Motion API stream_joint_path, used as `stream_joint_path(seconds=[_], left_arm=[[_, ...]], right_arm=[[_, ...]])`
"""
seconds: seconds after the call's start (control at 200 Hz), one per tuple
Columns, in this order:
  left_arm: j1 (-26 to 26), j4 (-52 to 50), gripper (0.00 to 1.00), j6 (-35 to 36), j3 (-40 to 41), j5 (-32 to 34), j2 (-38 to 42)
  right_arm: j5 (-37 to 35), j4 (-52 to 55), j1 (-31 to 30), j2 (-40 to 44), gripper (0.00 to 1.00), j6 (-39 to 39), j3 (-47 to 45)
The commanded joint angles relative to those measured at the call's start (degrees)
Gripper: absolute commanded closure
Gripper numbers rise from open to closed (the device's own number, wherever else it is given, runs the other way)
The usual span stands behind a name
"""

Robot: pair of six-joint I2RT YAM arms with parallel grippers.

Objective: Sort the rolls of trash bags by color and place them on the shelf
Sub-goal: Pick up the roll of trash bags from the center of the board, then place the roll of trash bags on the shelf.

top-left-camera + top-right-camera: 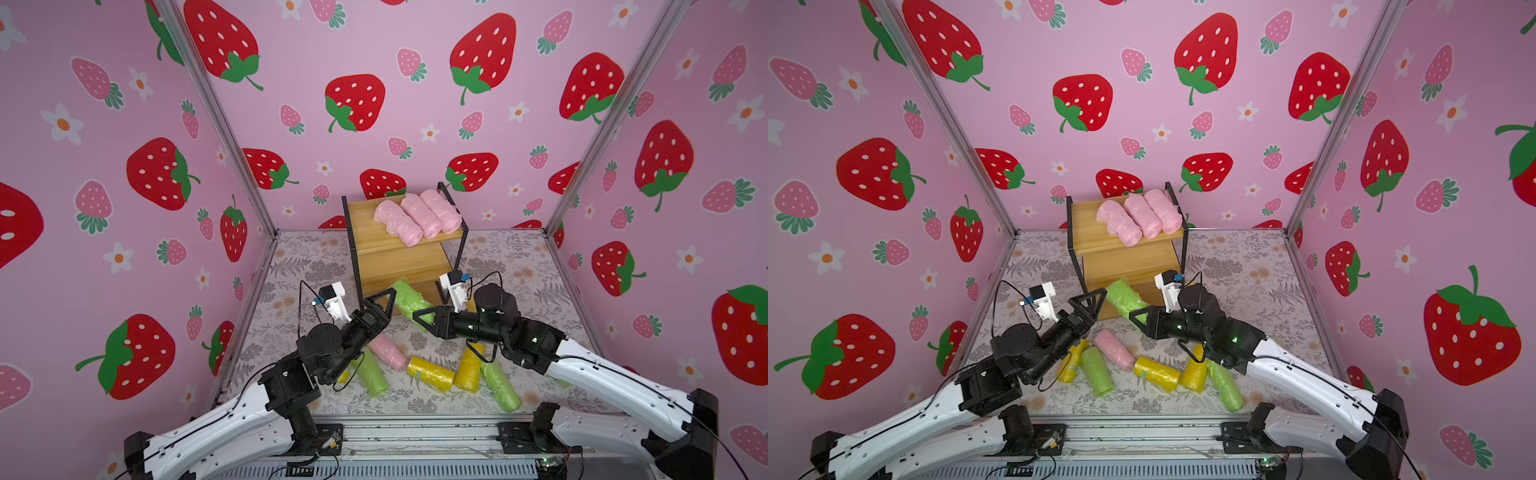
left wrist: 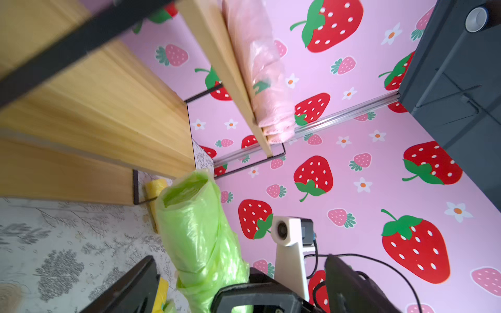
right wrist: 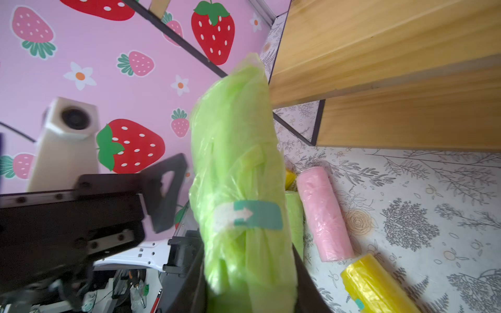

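A light green roll [image 1: 406, 298] hangs in front of the shelf's [image 1: 365, 218] lower tiers, tilted. My right gripper [image 1: 424, 318] is shut on its near end [image 3: 238, 168]. My left gripper [image 1: 380, 302] stands open just left of the roll, its fingers [image 2: 135, 284] spread wide and off the plastic [image 2: 195, 230]. Three pale pink rolls [image 1: 417, 217] lie side by side on the top board in both top views [image 1: 1140, 217]. Loose on the table are a pink roll [image 1: 388, 351], two yellow rolls [image 1: 430, 374] [image 1: 469, 368] and two green rolls [image 1: 372, 374] [image 1: 500, 384].
Another yellow roll [image 1: 1069, 365] lies half under my left arm. A yellow roll [image 2: 154, 187] shows by the shelf's foot in the left wrist view. The shelf's black frame [image 1: 353, 249] stands close to both grippers. Strawberry-print walls close in three sides.
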State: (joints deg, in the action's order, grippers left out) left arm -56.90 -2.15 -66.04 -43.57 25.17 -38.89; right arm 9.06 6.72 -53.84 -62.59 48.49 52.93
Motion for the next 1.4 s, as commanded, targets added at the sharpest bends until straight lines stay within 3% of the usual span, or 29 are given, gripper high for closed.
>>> stream_joint_path(seconds=[0.0, 0.145, 0.28, 0.41, 0.665, 0.89, 1.046, 1.256, 1.396], left_arm=[[0.0, -17.8, 0.0, 5.9, -4.1, 8.2, 5.0], [0.0, -23.7, 0.0, 5.5, -1.8, 12.8, 13.3], [-0.1, -25.1, 0.01, 3.8, 2.2, 13.6, 20.2], [-0.1, -27.3, 0.01, 3.2, 3.9, 14.0, 23.9], [-0.1, -29.8, 0.01, 3.9, 3.7, 14.6, 24.9], [0.0, -27.5, 0.01, 6.7, 4.0, 13.4, 23.2], [-0.1, -28.3, 0.01, 8.2, 2.3, 12.5, 20.2], [-0.1, -28.0, 0.01, 9.2, 2.4, 13.0, 19.2], [-0.1, -27.4, 0.01, 8.8, 3.7, 13.0, 19.6]], right_arm=[[-5.3, -9.6, 0.2, -1.6, 1.0, 3.0, 0.0], [-9.1, -15.4, 0.4, -7.9, 1.0, 7.0, 2.3], [-12.1, -17.9, 0.9, -15.4, 1.0, 14.1, 5.6], [-12.3, -23.4, 1.0, -22.2, 1.0, 16.1, 9.0], [-11.2, -27.0, 1.8, -32.3, 1.0, 16.8, 16.4], [-11.8, -38.0, 4.0, -38.8, 1.0, 21.6, 15.7], [-11.7, -38.3, 4.2, -41.7, 1.0, 22.0, 17.7], [-11.5, -32.3, 4.2, -42.1, 0.81, 20.0, 21.4], [-12.2, -26.9, 3.8, -41.5, 0.56, 18.0, 23.5]])
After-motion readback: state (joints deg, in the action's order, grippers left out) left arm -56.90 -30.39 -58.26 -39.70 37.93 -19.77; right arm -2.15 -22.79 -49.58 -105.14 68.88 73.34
